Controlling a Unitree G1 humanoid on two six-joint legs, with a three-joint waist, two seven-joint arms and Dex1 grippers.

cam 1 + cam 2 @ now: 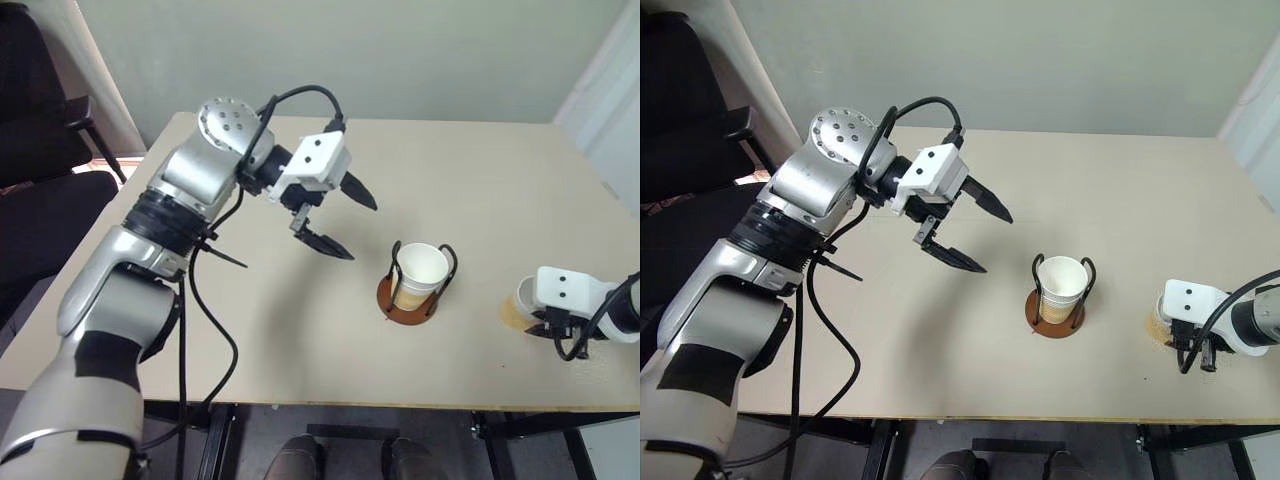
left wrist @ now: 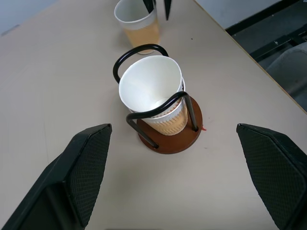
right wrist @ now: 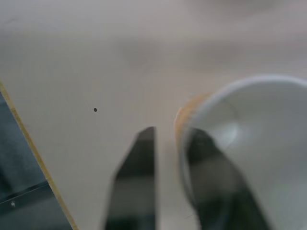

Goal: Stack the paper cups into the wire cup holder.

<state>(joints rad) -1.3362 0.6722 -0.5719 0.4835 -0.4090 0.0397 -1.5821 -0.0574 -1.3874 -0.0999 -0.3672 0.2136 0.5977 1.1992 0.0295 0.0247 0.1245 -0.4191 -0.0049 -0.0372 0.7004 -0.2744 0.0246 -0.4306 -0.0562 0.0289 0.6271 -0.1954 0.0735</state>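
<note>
Pinching cup [image 3: 249, 143] wall, R gripper [image 3: 175, 182] clamped; L gripper [image 1: 340, 220] wide apart.

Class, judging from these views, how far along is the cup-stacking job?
Done: cups already sit nested in the wire cup holder. In hand: the right hand is shut on the wall of the last paper cup, which stands on the table. Left: carrying it over and stacking it. The left hand hangs open.
</note>
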